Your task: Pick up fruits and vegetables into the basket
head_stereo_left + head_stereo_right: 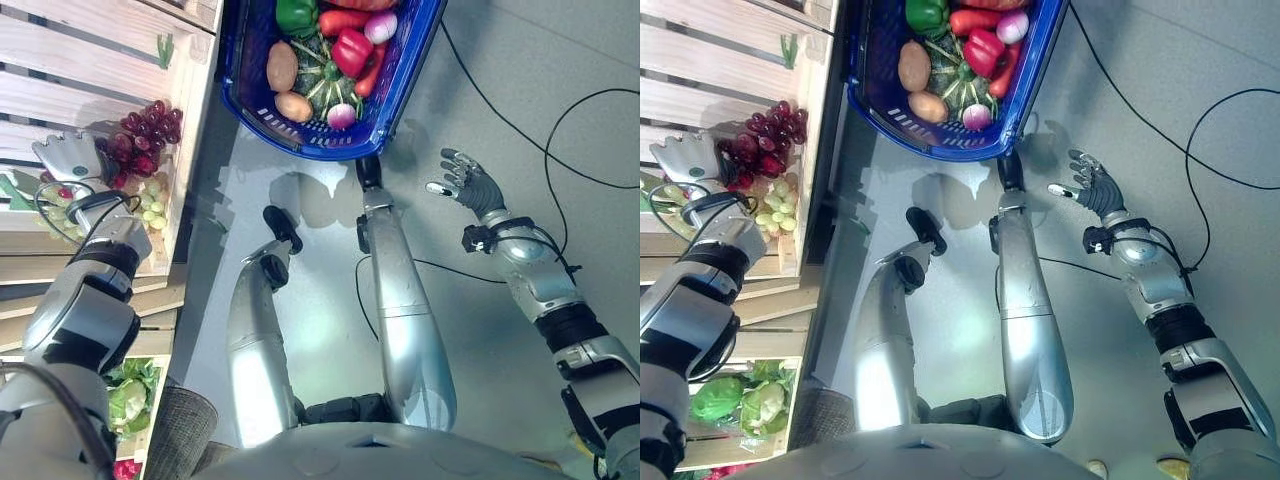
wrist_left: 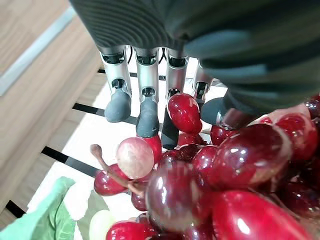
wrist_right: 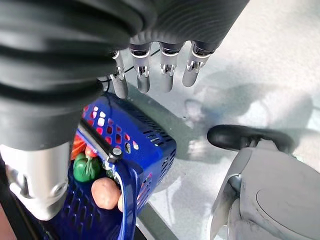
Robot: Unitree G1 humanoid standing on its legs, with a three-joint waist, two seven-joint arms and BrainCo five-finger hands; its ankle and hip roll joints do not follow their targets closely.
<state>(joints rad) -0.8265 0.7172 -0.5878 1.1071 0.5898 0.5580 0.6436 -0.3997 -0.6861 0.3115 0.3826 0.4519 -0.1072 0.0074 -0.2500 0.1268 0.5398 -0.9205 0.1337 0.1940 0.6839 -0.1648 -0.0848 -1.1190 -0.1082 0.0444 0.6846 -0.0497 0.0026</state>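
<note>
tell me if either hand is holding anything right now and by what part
Nothing is held yet. The left hand reaches with bent fingers onto the red grapes in the crate; the right hand hangs open over the floor.

- The blue basket (image 1: 400, 90) is cut off by the top edge, so its far side is unseen.
- The left hand (image 1: 70, 158) covers part of the red grapes (image 1: 145, 135).
- The leafy greens (image 1: 735, 398) are half hidden behind the left arm.

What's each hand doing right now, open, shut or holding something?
Left hand: mostly closed, bent fingers reaching onto the red grapes, not gripping them.
Right hand: open, empty, over the floor beside the basket.
</note>
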